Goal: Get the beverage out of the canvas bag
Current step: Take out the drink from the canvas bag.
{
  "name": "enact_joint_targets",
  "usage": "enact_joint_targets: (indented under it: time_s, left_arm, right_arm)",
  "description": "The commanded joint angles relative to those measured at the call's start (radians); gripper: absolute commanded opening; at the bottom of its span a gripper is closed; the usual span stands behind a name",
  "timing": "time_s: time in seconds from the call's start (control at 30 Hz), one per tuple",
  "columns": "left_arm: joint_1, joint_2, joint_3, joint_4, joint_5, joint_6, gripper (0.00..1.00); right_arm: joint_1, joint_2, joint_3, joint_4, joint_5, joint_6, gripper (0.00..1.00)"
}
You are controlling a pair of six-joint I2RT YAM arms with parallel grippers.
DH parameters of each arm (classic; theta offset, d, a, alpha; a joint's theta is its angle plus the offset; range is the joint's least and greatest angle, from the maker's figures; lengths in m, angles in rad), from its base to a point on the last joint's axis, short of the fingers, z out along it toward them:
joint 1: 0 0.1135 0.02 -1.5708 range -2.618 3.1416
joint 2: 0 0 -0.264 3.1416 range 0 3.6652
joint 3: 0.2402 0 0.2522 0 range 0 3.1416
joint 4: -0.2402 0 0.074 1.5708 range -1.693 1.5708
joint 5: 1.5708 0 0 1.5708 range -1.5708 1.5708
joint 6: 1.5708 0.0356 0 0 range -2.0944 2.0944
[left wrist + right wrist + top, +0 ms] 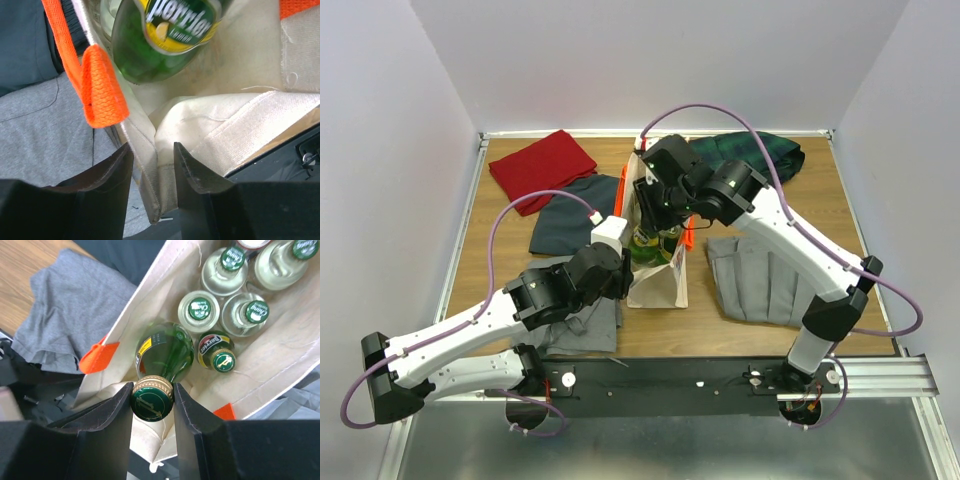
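Observation:
The beige canvas bag [660,285] with orange handles [97,85] stands mid-table with its mouth open. Several bottles [198,309] stand inside it. My right gripper [152,400] is shut on the gold-and-green cap of a green Perrier bottle [165,352], the beverage, which hangs tilted over the near end of the bag [280,365]. In the left wrist view the same bottle's base [160,45] hangs above the bag floor. My left gripper [153,155] is partly open around the folded rim seam of the bag [225,125] at its left corner, with a gap between the canvas and the left finger.
Cloths lie around the bag: a red one [542,165] and a dark grey one [570,225] at the back left, a dark green plaid one [760,150] at the back right, grey trousers [760,275] to the right and a grey cloth [585,325] under my left arm.

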Motion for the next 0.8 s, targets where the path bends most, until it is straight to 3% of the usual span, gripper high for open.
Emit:
enact_joint_targets:
  time_s: [0.0,0.27,0.77]
  left_arm:
    - [-0.005,0.001,0.007,-0.085,-0.035,-0.002,0.52]
    - [-0.005,0.009,0.018,-0.084,-0.047,-0.002,0.71]
    - [-0.005,0.012,0.035,-0.064,-0.042,0.010,0.72]
  right_arm:
    - [0.005,-0.060,0.109,0.062,0.017,-0.014,0.01]
    - [0.005,-0.037,0.204,0.019,0.050,-0.033,0.01]
    - [0.005,-0.034,0.296,-0.002,0.124,-0.053,0.01]
